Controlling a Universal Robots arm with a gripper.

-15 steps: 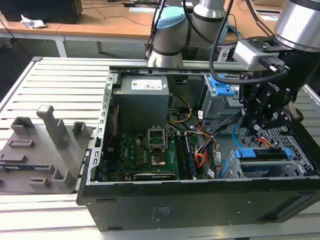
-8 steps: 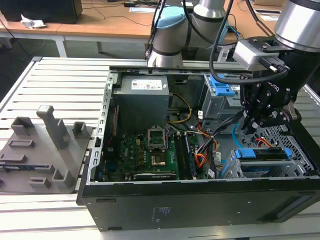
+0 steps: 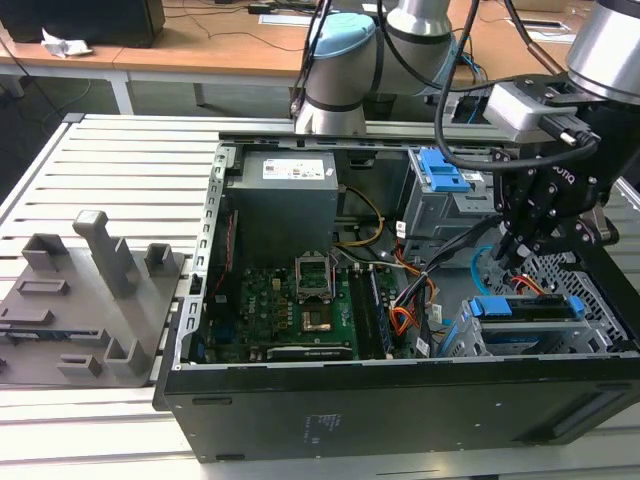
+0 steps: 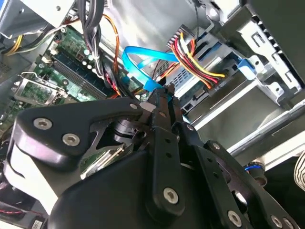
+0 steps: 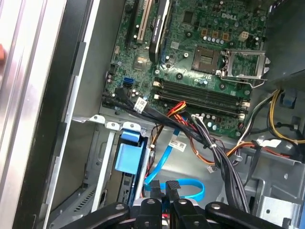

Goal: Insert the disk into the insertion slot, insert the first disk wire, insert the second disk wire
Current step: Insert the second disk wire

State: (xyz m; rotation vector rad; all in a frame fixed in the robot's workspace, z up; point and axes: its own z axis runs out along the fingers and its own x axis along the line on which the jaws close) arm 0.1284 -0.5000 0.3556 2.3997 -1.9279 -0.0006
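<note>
We see the black claw [image 3: 517, 243] lowered into the open black computer case [image 3: 400, 400] at the exterior view's right, its fingers [image 4: 164, 102] pressed together on the slim light-blue flat cable [image 4: 138, 64], which loops just beyond the tips in both wrist views. The flat silver hard drive in its bright blue plastic carrier [image 3: 527, 308] sits inside the silver perforated sheet-metal drive cage [image 3: 560, 335], directly under the claw. In the second wrist view, the thin bundle of red, orange and black wires [image 4: 193, 59] runs to a small plug at the drive's edge and appears seated there. The light-blue cable's plug is hidden behind the claw tips, so we cannot tell whether it is in its socket. Near the claw lies the green motherboard [image 5: 209, 52] on the case floor. The case rests on a slatted grey metal counter [image 3: 130, 160], with a grey moulded fixture tray [image 3: 80, 300] at the exterior view's left.
</note>
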